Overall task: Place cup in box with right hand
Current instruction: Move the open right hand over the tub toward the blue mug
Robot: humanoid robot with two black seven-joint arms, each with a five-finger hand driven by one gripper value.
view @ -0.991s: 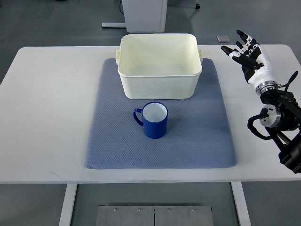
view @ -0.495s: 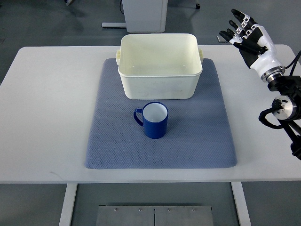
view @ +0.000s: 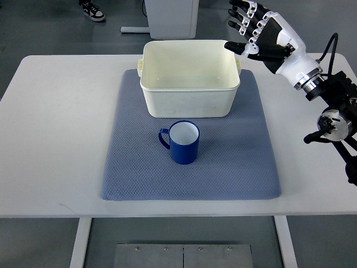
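One hand works: the right hand [view: 266, 34] has risen toward the box's far right corner, fingers [view: 245, 21] apart and empty. It is now farther from the cup [view: 182, 142], which is untouched before the box [view: 189, 77].

So the right hand [view: 262, 34] is a black-and-white thing: black palm and finger segments with white caps over the knuckles and joints, and the fingers [view: 245, 17] look banded black and white all the way out. Behind the hand there's a smooth white forearm shell [view: 295, 61], then a silver metal ring at the wrist [view: 308, 84]. Past the ring the arm [view: 337, 106] goes all black and chunky, with a round silvery joint disc [view: 333, 124] and black cables [view: 332, 47] looping off it.
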